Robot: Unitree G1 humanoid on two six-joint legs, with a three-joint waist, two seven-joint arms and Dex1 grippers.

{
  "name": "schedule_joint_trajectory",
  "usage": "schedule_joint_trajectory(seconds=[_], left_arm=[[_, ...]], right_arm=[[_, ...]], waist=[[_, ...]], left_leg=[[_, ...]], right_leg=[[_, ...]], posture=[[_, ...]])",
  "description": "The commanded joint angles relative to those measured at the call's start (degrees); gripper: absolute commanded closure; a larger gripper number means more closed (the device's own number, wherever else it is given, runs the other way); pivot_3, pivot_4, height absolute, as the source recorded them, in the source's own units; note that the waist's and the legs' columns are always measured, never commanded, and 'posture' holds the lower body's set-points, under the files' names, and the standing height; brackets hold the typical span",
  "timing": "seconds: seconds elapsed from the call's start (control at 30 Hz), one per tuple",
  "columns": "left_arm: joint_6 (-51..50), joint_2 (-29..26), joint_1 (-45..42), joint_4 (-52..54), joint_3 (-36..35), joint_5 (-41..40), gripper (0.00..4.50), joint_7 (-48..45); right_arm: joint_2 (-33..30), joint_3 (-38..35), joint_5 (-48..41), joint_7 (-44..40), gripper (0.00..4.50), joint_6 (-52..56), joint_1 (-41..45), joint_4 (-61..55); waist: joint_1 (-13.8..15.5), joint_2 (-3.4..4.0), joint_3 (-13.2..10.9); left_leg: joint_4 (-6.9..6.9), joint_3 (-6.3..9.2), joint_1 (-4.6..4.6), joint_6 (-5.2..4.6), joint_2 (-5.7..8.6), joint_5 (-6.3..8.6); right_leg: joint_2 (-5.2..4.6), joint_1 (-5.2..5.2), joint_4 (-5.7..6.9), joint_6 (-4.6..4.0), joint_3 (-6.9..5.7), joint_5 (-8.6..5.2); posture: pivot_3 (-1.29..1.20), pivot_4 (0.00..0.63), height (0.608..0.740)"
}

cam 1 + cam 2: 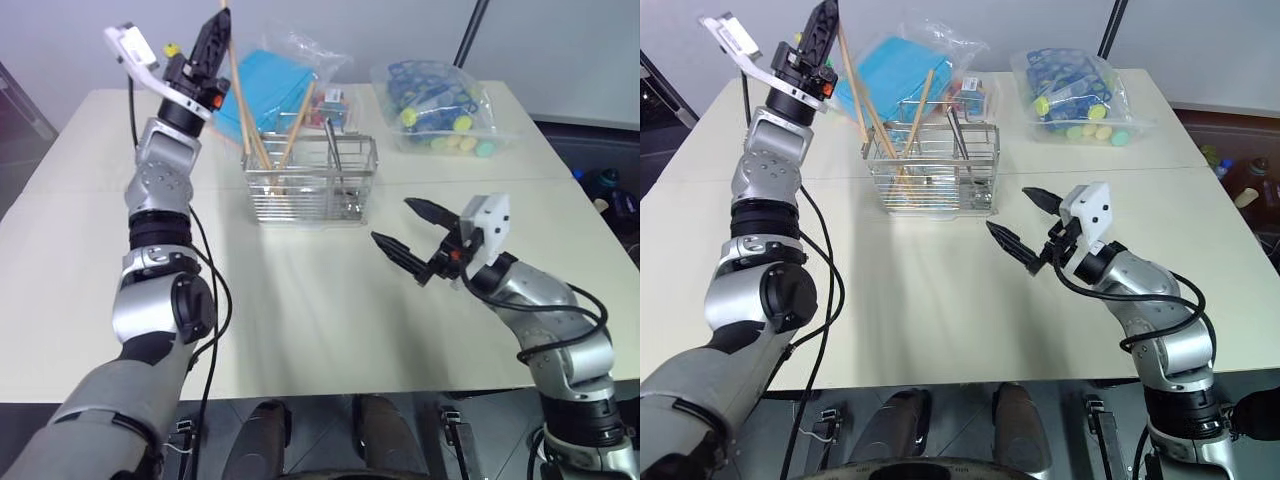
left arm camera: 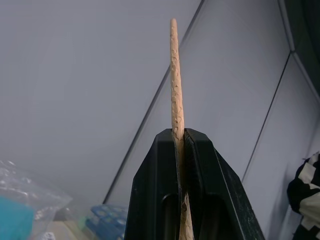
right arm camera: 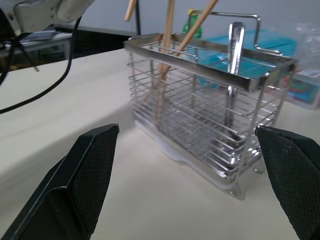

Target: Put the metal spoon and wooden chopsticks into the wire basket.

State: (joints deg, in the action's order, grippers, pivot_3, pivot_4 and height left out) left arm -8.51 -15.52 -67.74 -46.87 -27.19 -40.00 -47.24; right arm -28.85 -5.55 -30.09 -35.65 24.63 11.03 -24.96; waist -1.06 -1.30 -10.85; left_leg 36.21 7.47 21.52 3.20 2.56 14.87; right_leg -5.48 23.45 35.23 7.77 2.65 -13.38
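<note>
Rectangular silver wire-grid basket (image 1: pixel 312 180) with upright sides and inner dividers, standing on the pale cream worktop (image 1: pixel 300 320); all positions are given relative to this basket. Left gripper (image 1: pixel 212 35), raised above and to the left of the basket, its two black fingers (image 2: pixel 155 195) closed on one thin, light-brown wooden chopstick (image 1: pixel 240 95). The stick's upper end projects beyond the fingertips, while its lower end hangs free in the air by the basket's left side. Further wooden chopsticks (image 1: pixel 295 125) lean inside the basket, their tops rising above the rim. Shiny, slim-handled metal spoon (image 3: pixel 234 75) standing upright in the basket's right part, handle end above the rim. Right gripper (image 1: pixel 412 232), low over the worktop in front of and to the right of the basket, well apart from it, its black fingers (image 3: pixel 87 170) spread wide and holding nothing. Behind the basket, a clear plastic bag of blue sheets (image 1: pixel 270 85); behind and to the right, a second clear plastic bag of blue, yellow and green items (image 1: pixel 440 105). Small multicoloured packet (image 1: pixel 335 105) just behind the basket's rear rim.
</note>
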Motion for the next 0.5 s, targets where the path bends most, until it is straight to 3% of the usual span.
schedule_joint_trajectory(seconds=[0.03, 0.5], left_arm=[[3.9, -0.1, -2.9, -2.8, -0.2, 0.9, 4.45, -1.6], [19.0, 5.4, -1.1, -5.3, 4.3, 9.1, 4.45, -0.7]], right_arm=[[0.6, -0.4, 0.7, 1.1, 0.0, -1.7, -0.6, -2.4], [2.1, 0.2, 0.6, 3.8, 0.0, -1.3, -1.7, -3.9]], waist=[[0.1, 0.0, 0.0], [0.2, 0.0, 0.0]], left_leg=[[0.0, 0.0, 0.0, 0.0, 0.0, 0.0], [0.0, 0.01, 0.01, 0.0, 0.0, 0.0]], right_leg=[[0.0, 0.0, 0.0, 0.0, 0.0, 0.0], [0.0, -0.01, -0.01, 0.0, 0.0, 0.0]], posture=[[0.0, 0.15, 0.74], [0.0, 0.15, 0.74]])
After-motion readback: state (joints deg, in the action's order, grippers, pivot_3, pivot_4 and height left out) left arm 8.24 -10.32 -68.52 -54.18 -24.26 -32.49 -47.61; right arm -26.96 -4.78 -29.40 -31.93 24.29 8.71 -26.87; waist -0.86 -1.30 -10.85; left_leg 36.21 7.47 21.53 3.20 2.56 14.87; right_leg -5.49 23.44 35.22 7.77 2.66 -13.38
